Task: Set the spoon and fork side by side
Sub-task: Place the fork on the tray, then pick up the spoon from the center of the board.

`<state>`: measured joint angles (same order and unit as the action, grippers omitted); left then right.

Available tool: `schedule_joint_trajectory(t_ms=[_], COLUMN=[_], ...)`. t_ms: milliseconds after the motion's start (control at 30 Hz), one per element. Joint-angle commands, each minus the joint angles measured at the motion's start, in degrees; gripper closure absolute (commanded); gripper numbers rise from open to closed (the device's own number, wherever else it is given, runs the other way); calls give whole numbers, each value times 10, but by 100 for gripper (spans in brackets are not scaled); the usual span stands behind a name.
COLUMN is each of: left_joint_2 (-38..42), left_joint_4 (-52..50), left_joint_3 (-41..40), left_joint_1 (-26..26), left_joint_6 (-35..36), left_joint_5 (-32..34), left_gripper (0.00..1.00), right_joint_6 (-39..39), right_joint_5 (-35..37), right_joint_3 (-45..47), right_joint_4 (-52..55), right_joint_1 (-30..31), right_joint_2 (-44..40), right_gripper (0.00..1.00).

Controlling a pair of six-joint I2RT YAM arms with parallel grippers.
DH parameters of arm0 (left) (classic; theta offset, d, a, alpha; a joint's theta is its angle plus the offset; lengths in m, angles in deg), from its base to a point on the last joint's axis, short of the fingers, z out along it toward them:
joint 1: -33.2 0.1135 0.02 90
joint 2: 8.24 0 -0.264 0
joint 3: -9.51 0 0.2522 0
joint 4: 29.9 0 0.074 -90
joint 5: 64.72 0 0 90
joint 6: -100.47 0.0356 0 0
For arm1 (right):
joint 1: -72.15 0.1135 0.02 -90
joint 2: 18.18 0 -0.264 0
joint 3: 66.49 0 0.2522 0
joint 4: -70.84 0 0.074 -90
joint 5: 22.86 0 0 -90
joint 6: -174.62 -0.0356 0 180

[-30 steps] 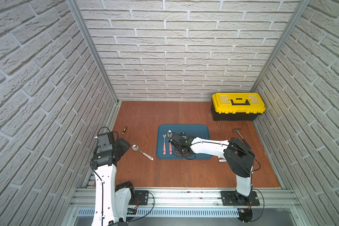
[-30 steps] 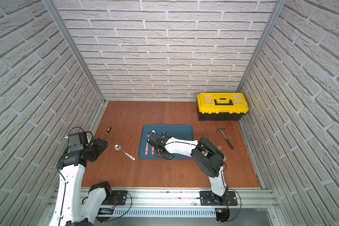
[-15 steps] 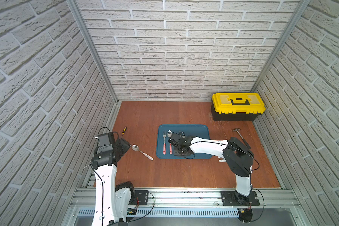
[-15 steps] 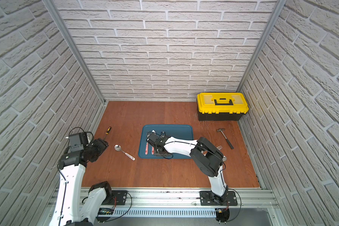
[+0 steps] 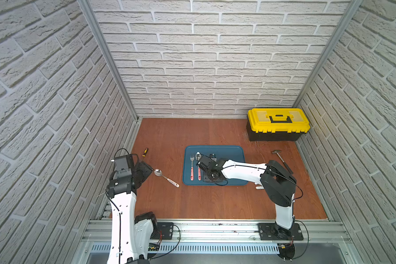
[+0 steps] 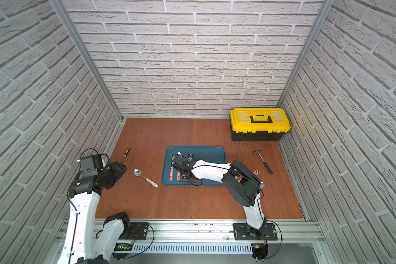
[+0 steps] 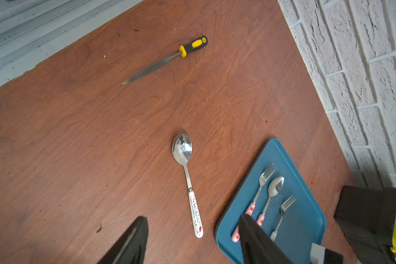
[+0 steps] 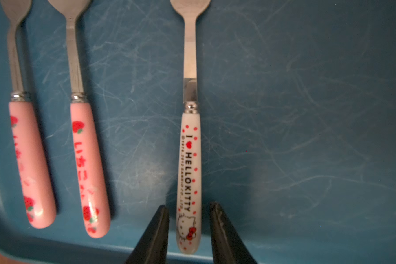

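On the blue tray (image 5: 233,155) lie a pink-handled fork (image 8: 30,160), a pink-handled spoon (image 8: 87,164) and a white Hello Kitty fork (image 8: 189,173), handles roughly parallel. My right gripper (image 8: 189,212) hovers low over the tray, open, its jaws straddling the white fork's handle end with a gap on each side. A white-handled Hello Kitty spoon (image 7: 188,180) lies on the wooden table left of the tray, bowl up, seen also in a top view (image 5: 166,177). My left gripper (image 7: 193,218) hangs open above the table near that spoon's handle, holding nothing.
A yellow-lidded toolbox (image 5: 278,123) stands at the back right. A hammer (image 5: 281,160) lies right of the tray. A yellow-handled file (image 7: 169,59) lies near the left wall. More cutlery (image 6: 256,171) shows partly under my right arm.
My right gripper's jaws have spread apart around the white fork's handle, which now rests on the tray. The left arm has stayed put.
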<state>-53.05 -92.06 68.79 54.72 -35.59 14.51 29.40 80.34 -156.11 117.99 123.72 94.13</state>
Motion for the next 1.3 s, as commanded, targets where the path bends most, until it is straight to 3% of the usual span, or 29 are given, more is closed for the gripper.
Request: schedule_joint_trajectory(t_ms=[0, 200, 400, 500, 733, 1267], left_joint_2=[6, 10, 16, 17, 15, 7], left_joint_4=[14, 10, 4, 2, -8, 10], left_joint_3=[-8, -6, 0, -8, -16, -27], left_joint_1=[-3, -3, 2, 16, 58, 64], left_joint_6=[13, 17, 22, 8, -22, -23], left_joint_5=[-6, -2, 6, 6, -1, -26], left_gripper=[32, 32, 31, 31, 32, 31], right_joint_6=[13, 92, 293, 371, 425, 476], right_joint_5=[25, 63, -159, -220, -159, -164], right_joint_3=[-14, -62, -155, -245, -403, -470], right_joint_4=[11, 35, -12, 41, 135, 130], right_joint_1=[7, 40, 63, 69, 82, 105], right_joint_2=[-27, -92, -22, 61, 171, 260], right_gripper=[61, 56, 54, 54, 53, 47])
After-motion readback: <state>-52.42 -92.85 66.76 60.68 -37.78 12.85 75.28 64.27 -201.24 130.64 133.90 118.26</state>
